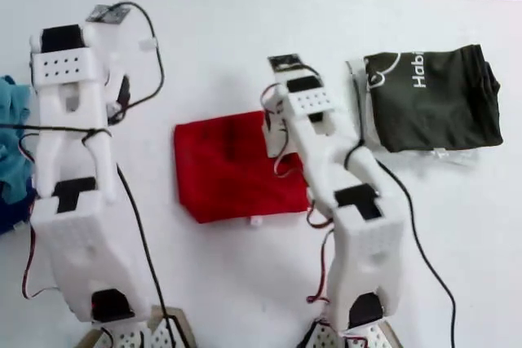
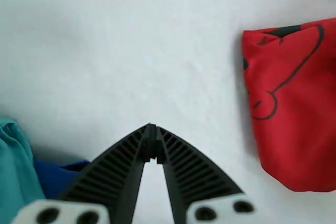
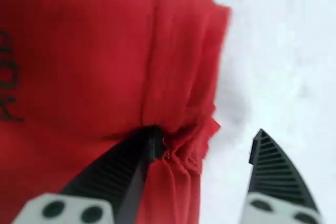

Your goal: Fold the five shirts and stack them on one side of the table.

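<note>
Near the middle of the surface (image 1: 245, 38) lies the folded red shirt (image 1: 232, 169). The right wrist view adds the detail hidden under the arm from above: the right end effector (image 3: 206, 142) is spread open across the shirt's bunched edge, with one finger on the fabric and the other over bare surface. In the left wrist view the left end effector (image 2: 152, 148) is closed on nothing, its tips meeting above bare surface. A folded dark green shirt (image 1: 428, 99) sits toward the far right corner. Teal cloth (image 1: 12, 132) and blue cloth (image 1: 10, 213) lie at the left edge.
</note>
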You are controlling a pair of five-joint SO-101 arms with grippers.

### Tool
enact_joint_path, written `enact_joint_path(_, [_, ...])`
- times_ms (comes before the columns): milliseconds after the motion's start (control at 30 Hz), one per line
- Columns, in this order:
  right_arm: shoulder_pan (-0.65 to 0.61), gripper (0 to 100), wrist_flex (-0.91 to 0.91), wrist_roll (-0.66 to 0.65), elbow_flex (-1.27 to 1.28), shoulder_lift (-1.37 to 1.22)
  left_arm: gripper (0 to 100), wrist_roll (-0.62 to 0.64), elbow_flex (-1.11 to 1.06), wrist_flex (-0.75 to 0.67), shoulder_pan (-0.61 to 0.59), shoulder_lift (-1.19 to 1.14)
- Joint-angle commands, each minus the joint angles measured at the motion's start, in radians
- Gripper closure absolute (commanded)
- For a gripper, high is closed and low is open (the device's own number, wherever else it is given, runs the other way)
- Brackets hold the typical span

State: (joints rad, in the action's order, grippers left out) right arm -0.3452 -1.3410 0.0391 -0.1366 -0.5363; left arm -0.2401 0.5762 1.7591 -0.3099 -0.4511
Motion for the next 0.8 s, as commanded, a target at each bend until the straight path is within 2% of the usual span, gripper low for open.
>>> enact_joint_path(0, [-0.030,72.3,-0.051,0.005,-0.135,-0.101,97,-0.011,0.041,0.018,-0.014,0.106])
enact_joint_path(333, [-0.033,73.5,-0.214,-0.003,-0.376,-0.318,97,-0.009,0.039,0.020,-0.049,0.114])
enact_joint_path(600, [-0.051,97.8,-0.298,-0.135,-0.509,-0.415,97,-0.009,0.041,0.018,-0.049,0.115])
enact_joint_path(767, [-0.030,93.3,-0.340,-0.121,-0.560,-0.432,97,-0.009,0.041,0.018,-0.049,0.115])
